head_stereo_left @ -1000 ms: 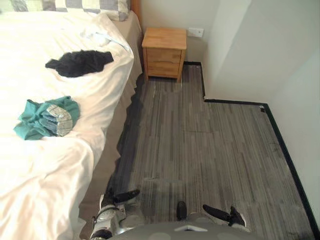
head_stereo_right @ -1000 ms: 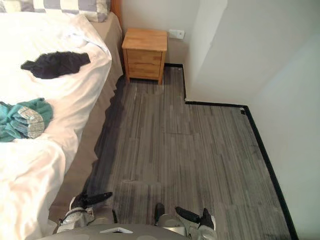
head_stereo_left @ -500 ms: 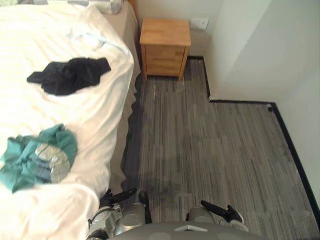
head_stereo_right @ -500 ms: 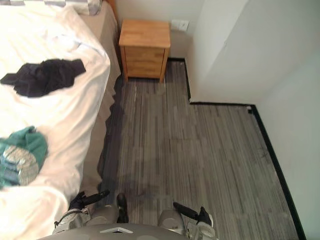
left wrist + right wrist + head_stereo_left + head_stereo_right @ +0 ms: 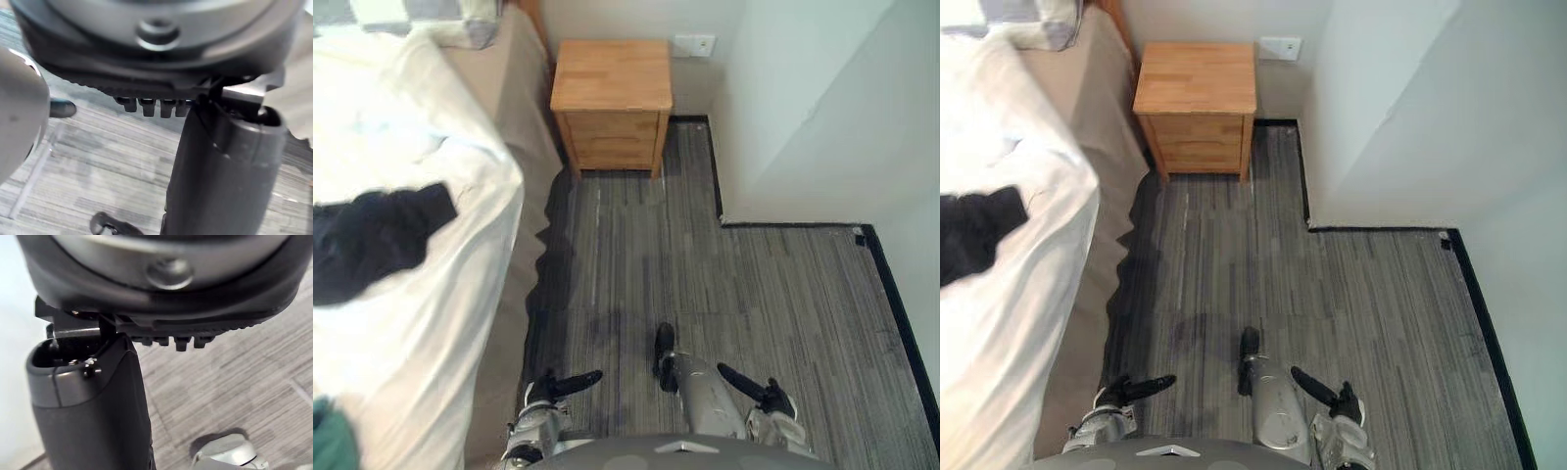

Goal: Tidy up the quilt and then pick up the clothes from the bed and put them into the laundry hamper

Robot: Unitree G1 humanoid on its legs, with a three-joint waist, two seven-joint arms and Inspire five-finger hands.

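Nearest in, both hands hang low over the floor [image 5: 705, 284] beside the bed: the left hand [image 5: 555, 386] closest to the bed's edge and the right hand [image 5: 762, 396] further out from it, each with fingers loosely straight and nothing in them. The whole picture has swung since a moment ago, so that's the camera moving, not the laundry. The bed has slid off to the side, and the green garment [image 5: 327, 443] is now just a sliver at the bed's near end. It lies on the white quilt [image 5: 411, 333], apart from the black garment [image 5: 372, 240] further up the bed, and both are untouched. Up at the bed's head the quilt looks rumpled and pulled back, leaving the tan sheet [image 5: 509, 108] bare below the pillow [image 5: 440, 22]. My read: the robot is working up the bedside to straighten that quilt first, with the clothes to follow. Watch the lane, though. The wooden bedside table [image 5: 612, 98] stands just beside the bed's head, with a wall socket [image 5: 693, 44] behind it, and a jutting wall corner [image 5: 783, 127] narrows the floor alongside the bed.
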